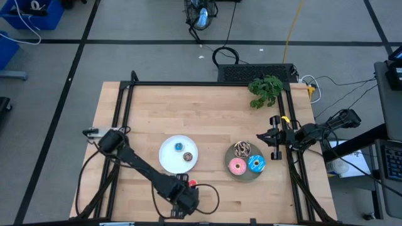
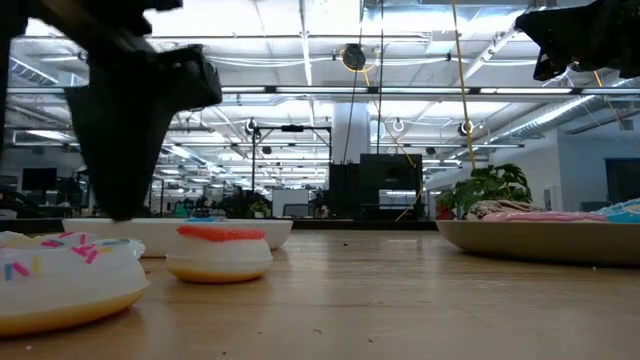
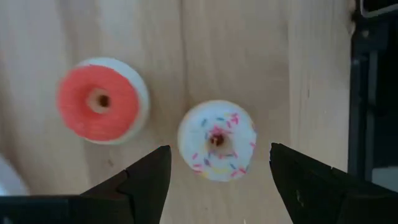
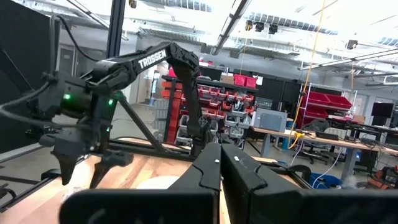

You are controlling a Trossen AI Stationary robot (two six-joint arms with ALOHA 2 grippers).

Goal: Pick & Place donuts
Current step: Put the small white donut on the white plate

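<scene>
Closest to you in the low view is the whitish-pink sprinkled donut (image 2: 62, 282), lying on the bench (image 1: 207, 116) near its front edge, with the red-orange donut (image 2: 219, 251) just beside it, apart from it. Your left gripper (image 3: 217, 180) hangs straight above the sprinkled donut, fingers (image 3: 146, 180) spread wide on either side of it and gripping nothing. From above you see that gripper (image 1: 186, 194) at the front edge, just in front of the round white plate (image 1: 169, 160).

On the white plate lie a tiny blue donut (image 1: 179, 147) and a tiny brown donut (image 1: 187, 157). To its right sits the round grey plate (image 1: 231, 157), carrying your three larger donuts: the pink donut (image 1: 237, 166), the blue donut (image 1: 256, 164) and the brown-and-white speckled donut (image 1: 242, 149).

Your right gripper (image 4: 221, 171) waits raised at the bench's right edge, its fingers pressed together and empty. A green plant sprig (image 1: 266, 91) lies near the back right corner.
</scene>
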